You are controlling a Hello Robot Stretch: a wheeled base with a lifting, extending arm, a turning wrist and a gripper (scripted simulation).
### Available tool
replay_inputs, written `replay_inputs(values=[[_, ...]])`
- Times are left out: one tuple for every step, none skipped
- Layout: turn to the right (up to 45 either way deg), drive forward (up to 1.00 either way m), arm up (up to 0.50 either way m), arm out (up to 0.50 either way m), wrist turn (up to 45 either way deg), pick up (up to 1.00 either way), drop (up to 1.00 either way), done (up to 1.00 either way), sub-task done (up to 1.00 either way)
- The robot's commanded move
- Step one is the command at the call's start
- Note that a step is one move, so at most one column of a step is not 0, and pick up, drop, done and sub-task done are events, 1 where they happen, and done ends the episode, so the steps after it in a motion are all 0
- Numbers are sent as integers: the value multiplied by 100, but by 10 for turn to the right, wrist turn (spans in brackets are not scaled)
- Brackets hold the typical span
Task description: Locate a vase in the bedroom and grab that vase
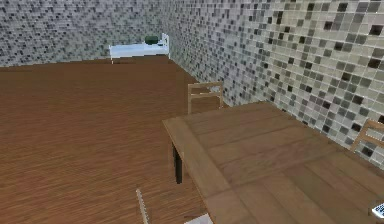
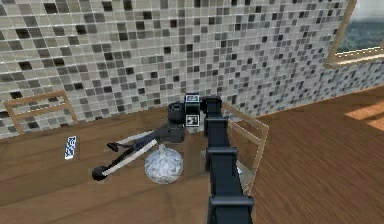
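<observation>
1. Forward view: the table [image 1: 262, 150] is close, with a white bed [image 1: 138, 48] far beyond it.
2. Arm side view: on the table, a round speckled thing [image 2: 163, 166], perhaps the vase, sits just beside my pincer [image 2: 106, 162], toward the table's near edge. I hold nothing.

The wooden table [image 2: 40, 180] carries a small blue-white slab [image 2: 70, 147] (lying flat) and a mottled grey ball [image 2: 163, 166].

Wooden table [image 1: 270, 150] at lower right, with one wooden chair [image 1: 205, 96] at its far end beside the mosaic-tiled wall [image 1: 290, 50] and another [image 1: 368, 135] at the right edge; dark plank floor [image 1: 80, 130] stretching to a low white bed [image 1: 135, 49] in the far corner.
</observation>
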Motion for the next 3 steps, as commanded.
replay_inputs(values=[[0, 0, 0, 0, 450, 0, 0, 0, 0], [0, 0, 0, 0, 150, 0, 0, 0, 0], [0, 0, -30, 0, 0, 0, 0, 0, 0]])
